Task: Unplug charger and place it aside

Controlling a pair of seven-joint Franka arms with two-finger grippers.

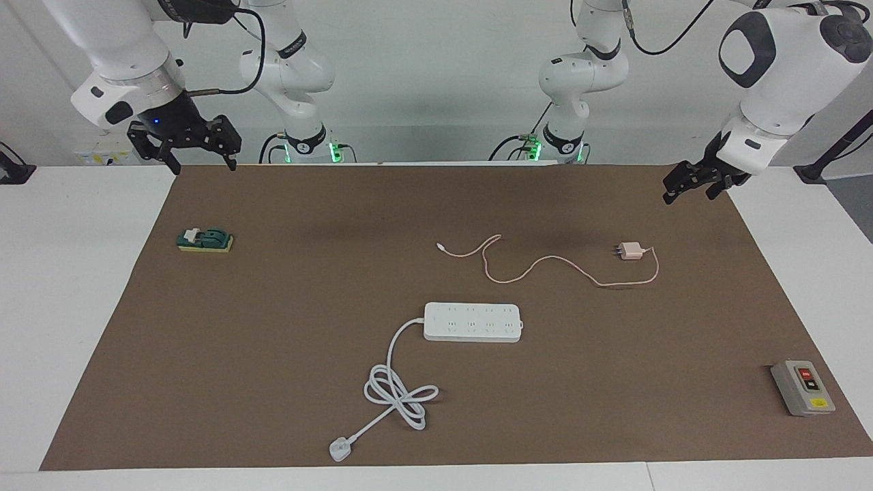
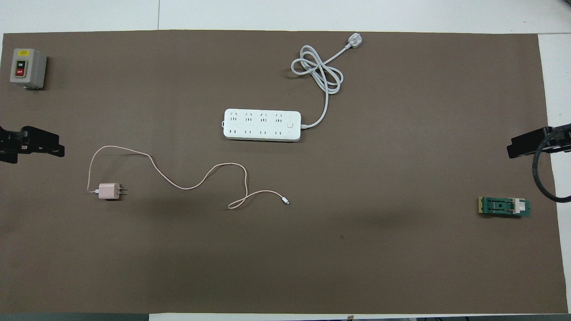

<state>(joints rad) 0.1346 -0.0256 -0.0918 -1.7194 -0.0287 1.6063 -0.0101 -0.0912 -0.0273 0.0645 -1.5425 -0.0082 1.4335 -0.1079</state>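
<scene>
The charger (image 1: 631, 251) lies unplugged on the brown mat (image 1: 273, 327) that covers the tabletop (image 1: 68, 273), toward the left arm's end and nearer to the robots than the power strip (image 1: 472, 322), well apart from it. Its prongs point toward the right arm's end, and its thin pink cable (image 1: 545, 262) loops off the adapter's other face and snakes across the mat, ending in a small connector near the middle of the mat. The power strip sits with every socket free; its thick white cord (image 1: 399, 389) curls into a loose knot and ends in a white plug (image 1: 339, 449) at the mat's edge farthest from the robots. The left pincer (image 1: 696, 183) hangs in the air over the middle of the mat's edge at the left arm's end, carrying nothing, its fingers spread. The right pincer (image 1: 201, 146) hangs over the middle of the mat's edge at the right arm's end, its fingers spread and empty. A small green block (image 1: 204, 240) rests on the mat below the right pincer, and a grey switch box (image 1: 803, 387) with red and black buttons lies at the left arm's end, farther from the robots than the charger.
</scene>
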